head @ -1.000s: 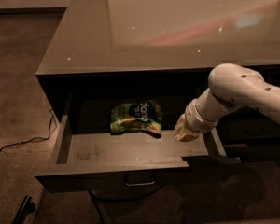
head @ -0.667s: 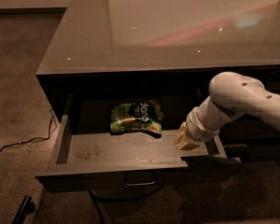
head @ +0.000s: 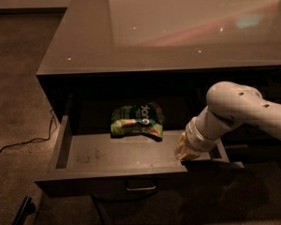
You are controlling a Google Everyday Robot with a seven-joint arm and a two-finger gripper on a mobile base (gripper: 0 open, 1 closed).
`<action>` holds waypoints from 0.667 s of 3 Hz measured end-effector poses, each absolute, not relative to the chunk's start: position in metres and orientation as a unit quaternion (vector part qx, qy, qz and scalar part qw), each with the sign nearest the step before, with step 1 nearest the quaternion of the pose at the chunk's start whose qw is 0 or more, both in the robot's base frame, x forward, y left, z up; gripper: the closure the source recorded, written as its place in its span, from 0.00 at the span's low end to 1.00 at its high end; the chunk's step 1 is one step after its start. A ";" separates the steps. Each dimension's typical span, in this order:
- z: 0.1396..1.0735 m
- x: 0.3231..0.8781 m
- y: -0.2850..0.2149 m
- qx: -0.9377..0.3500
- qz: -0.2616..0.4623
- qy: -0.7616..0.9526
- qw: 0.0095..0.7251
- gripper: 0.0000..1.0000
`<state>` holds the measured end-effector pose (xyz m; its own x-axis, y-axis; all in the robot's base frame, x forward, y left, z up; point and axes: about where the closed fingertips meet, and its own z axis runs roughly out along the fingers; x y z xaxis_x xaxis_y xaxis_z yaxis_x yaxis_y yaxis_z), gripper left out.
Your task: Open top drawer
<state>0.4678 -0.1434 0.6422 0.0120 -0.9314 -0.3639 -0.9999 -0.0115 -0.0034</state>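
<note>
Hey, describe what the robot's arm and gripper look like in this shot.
The arm is a smooth, off-white shell with a bulbous rounded joint dotted by small dark holes, narrowing to a ringed white wrist. The gripper, at the right end of the open top drawer, looks pale yellowish-tan. No cables or markings show on it.

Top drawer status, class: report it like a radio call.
Gripper at right front corner of top drawer. Drawer stands open, scuffed floor exposed. Green snack bag lies inside near the back, apart from gripper.
</note>
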 end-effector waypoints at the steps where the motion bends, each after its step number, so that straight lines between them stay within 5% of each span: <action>1: 0.635 0.451 -0.144 -0.700 0.137 0.691 0.115 1.00; 2: 0.633 0.436 -0.142 -0.705 0.139 0.688 0.102 1.00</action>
<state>0.4365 -0.1418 0.6326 0.0136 -0.9415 -0.3368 -0.9984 -0.0314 0.0476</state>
